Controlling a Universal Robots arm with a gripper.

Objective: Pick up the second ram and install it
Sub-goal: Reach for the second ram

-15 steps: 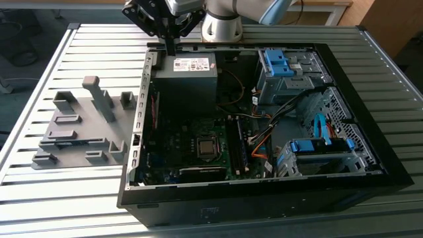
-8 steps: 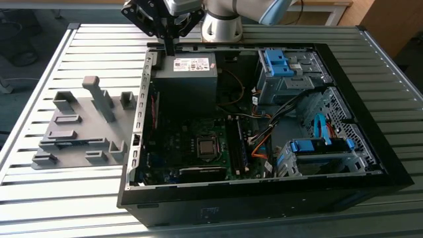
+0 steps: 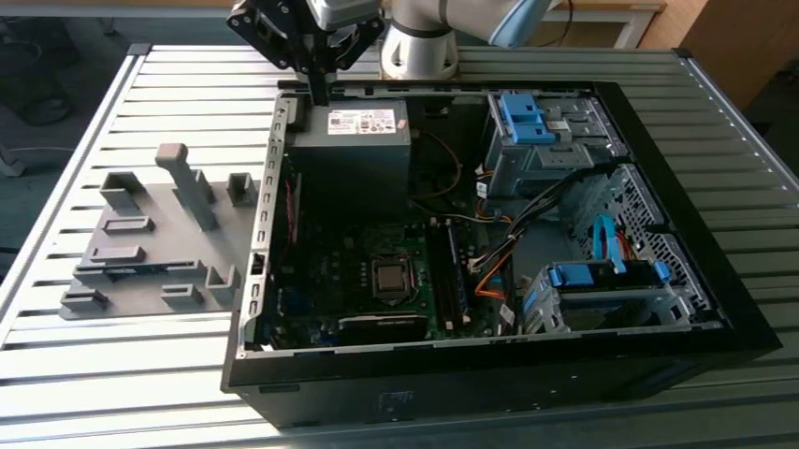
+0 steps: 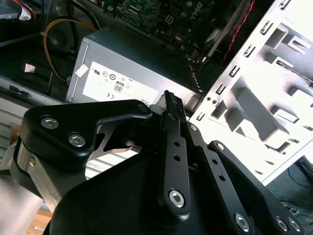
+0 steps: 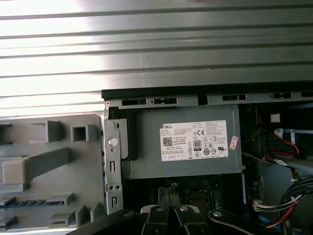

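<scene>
1 gripper (image 3: 322,96) hangs above the power supply's (image 3: 355,140) edge, fingers pressed together. The second ram (image 5: 29,202) lies in the grey tray (image 3: 156,248) beside that supply.

The robot's silver-grey tubular metal arm (image 3: 418,42) is wearing a light blue plastic joint cap (image 3: 518,19) in the exterior view. Its matte black, angular metal gripper (image 3: 321,89) is showing flat link bars pinned with silver hex-socket screws (image 4: 176,198) in the second wrist view. There, a pale metal plate (image 4: 113,142) is glinting beneath a rounded black knuckle (image 4: 73,129).
</scene>
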